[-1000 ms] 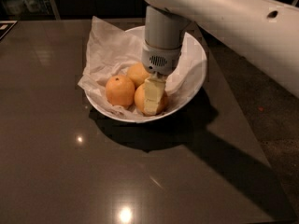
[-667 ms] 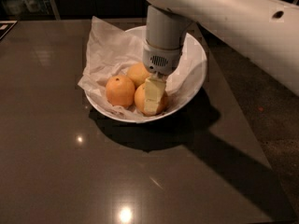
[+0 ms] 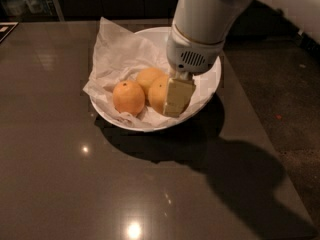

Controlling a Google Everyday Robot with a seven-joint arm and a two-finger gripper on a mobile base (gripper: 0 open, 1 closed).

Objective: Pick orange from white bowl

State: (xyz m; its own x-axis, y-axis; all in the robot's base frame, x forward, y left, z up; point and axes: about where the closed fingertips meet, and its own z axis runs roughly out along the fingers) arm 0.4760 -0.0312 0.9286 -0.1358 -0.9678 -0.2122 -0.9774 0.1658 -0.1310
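Camera view. One wide, shallow, glossy white bowl [image 3: 214, 91] stood on the dark, reflective desk [image 3: 70, 179], lined with one sheet of crumpled white paper [image 3: 117, 54]. Two oranges lay in the bowl, close together on the paper, and the tool held a third just above it.

- **The target:** the largest, round, yellowish-orange fruit with dimpled skin [image 3: 158, 93]. It hung over the bowl's centre, on the near-right side of the group.
- **Deeper reddish-orange fruit with a dark dot [image 3: 128, 97]:** this lay just beside the target on the left.
- **Smaller, paler fruit [image 3: 149, 76]:** this lay behind the target.

The single cream-tipped tool [image 3: 177, 98], carried on one thick white arm [image 3: 200, 29], was over the bowl against the target's right flank, hiding that side. It was clamped on the fruit.

Handling, as a judgement: the orange was probably of moderate weight, firm but slightly yielding, with a dimpled rind that should give fair friction. Being round, it would tend to roll or squirt out under an off-centre squeeze. The best hold would be across its widest girth, with the contacts opposed through the centre. Approaching from above would avoid the two neighbours. The loose paper could shift or be pinched along with the fruit.
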